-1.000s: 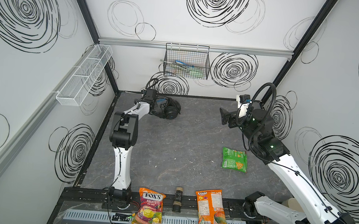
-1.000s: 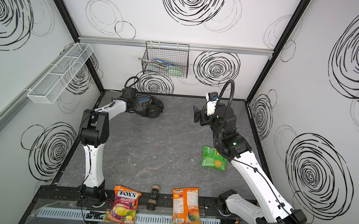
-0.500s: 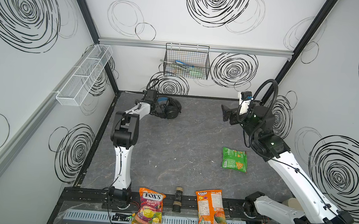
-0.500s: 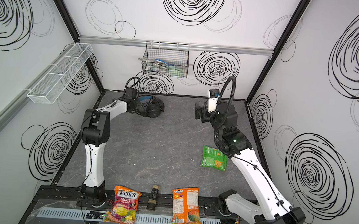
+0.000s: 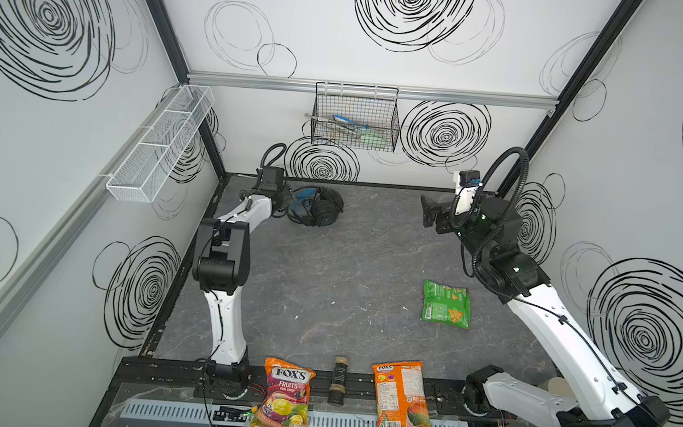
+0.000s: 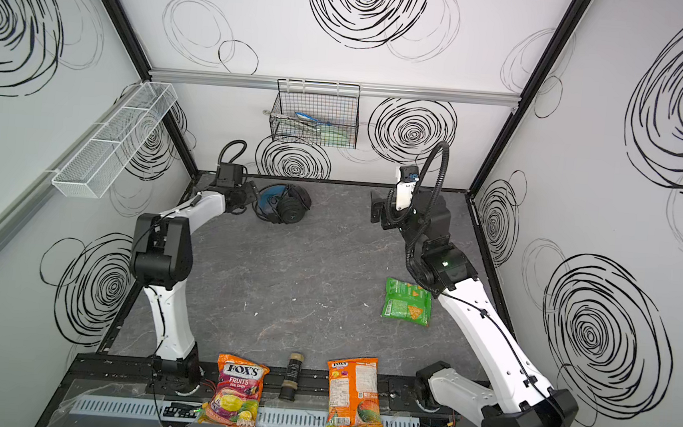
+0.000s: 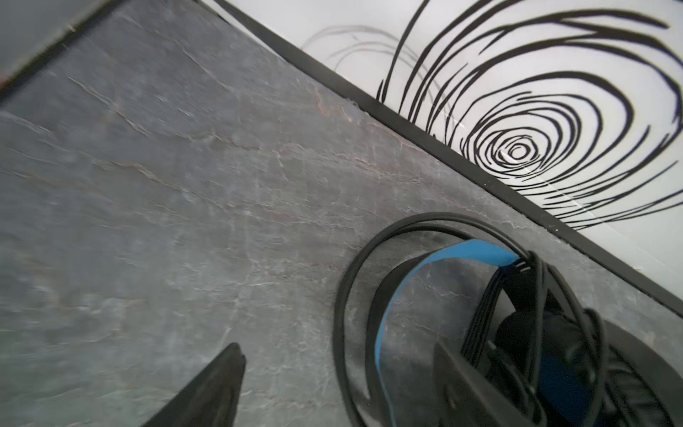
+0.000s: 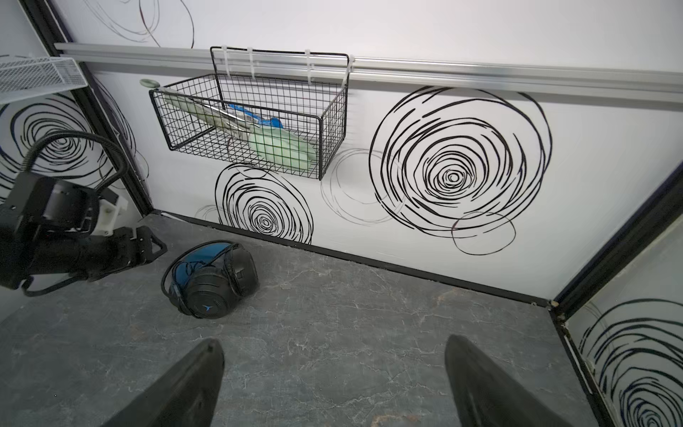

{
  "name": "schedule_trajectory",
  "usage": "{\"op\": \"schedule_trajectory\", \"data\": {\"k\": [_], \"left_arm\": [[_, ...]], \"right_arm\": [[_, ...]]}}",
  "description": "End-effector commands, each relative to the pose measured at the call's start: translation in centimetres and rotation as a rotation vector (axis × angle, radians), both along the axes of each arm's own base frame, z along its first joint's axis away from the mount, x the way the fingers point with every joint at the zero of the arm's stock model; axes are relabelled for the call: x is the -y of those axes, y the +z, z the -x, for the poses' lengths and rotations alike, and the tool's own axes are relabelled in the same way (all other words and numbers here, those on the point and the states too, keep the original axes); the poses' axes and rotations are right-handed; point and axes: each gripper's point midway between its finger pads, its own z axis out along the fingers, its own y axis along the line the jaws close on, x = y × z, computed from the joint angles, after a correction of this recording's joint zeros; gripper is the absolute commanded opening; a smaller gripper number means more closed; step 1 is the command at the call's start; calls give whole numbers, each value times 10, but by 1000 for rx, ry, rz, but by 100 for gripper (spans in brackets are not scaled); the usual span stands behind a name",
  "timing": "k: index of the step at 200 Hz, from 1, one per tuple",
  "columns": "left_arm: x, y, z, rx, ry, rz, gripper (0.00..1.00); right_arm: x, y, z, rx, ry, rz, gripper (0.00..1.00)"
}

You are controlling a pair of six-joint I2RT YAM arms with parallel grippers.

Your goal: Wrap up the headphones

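The headphones (image 5: 317, 210) lie at the far left of the bench (image 5: 325, 288), close to the back wall, with the earcups side by side. The left fingers (image 7: 218, 388) stand spread apart just left of them and grip nothing. In the left wrist view the blue strap and black headband loop sit between the two fingers. The right fingers (image 8: 192, 384) are also wide apart and empty, well to the right. The bench is dark grey and stone-veined. The white walls carry black swirls, and a black wire basket (image 5: 355, 117) hangs on the far wall.
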Motion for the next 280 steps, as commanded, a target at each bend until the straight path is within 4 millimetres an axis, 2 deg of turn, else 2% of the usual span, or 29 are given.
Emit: {"op": "schedule_trajectory", "data": {"k": [1, 15, 31, 49, 66, 73, 83, 96, 114, 119, 124, 137, 150, 161, 186, 190, 206, 215, 222, 227, 243, 258, 268, 280], "left_arm": [[-17, 44, 25, 64, 20, -50, 94], [-24, 58, 52, 68, 41, -91, 100], [-26, 67, 87, 75, 52, -121, 97], [-18, 65, 127, 70, 39, -154, 96], [-8, 60, 160, 62, 31, -251, 96], [-5, 61, 170, 63, 13, -300, 96], [1, 65, 180, 81, -24, -325, 96], [4, 84, 190, 168, -35, -345, 96], [2, 116, 202, 342, -16, -306, 96], [7, 117, 202, 387, -45, -282, 96], [7, 127, 203, 456, -52, -268, 96], [20, 125, 201, 525, -141, -288, 96], [28, 108, 197, 511, -201, -305, 96], [30, 94, 194, 503, -224, -309, 96], [17, 71, 198, 538, -169, -345, 96], [15, 74, 197, 567, -155, -345, 96], [6, 63, 194, 564, -125, -347, 96], [4, 60, 191, 572, -124, -368, 96], [4, 59, 189, 588, -123, -380, 96], [3, 58, 188, 596, -122, -388, 96], [4, 49, 186, 613, -140, -433, 96], [5, 47, 184, 621, -168, -450, 96], [9, 50, 186, 664, -198, -459, 96], [16, 44, 194, 712, -239, -456, 96]], "right_arm": [[30, 7, 6, 39, -110, -139, 97], [57, -13, 4, 34, -200, -221, 97], [101, -52, -1, -13, -376, -325, 97], [144, -112, -5, -107, -566, -413, 97], [181, -170, 2, -200, -790, -416, 97], [189, -187, 4, -215, -834, -383, 97], [190, -204, 0, -223, -807, -312, 97], [187, -220, -7, -217, -727, -266, 97], [192, -244, -5, -233, -709, -239, 97], [191, -250, -5, -242, -696, -214, 97], [190, -254, -6, -251, -683, -191, 97], [188, -260, -10, -276, -651, -135, 97], [181, -259, -17, -272, -588, -76, 97], [182, -260, -19, -248, -582, -61, 97], [211, -272, -14, -202, -692, -220, 97], [215, -275, -12, -192, -710, -245, 97], [225, -281, -15, -200, -759, -239, 97], [220, -282, -26, -239, -719, -200, 97], [216, -275, -31, -203, -680, -171, 97], [215, -271, -32, -186, -667, -173, 97], [222, -275, -23, -166, -703, -199, 97], [216, -276, -28, -192, -670, -185, 97], [205, -275, -33, -185, -630, -141, 97], [191, -274, -37, -172, -599, -85, 97]]}}
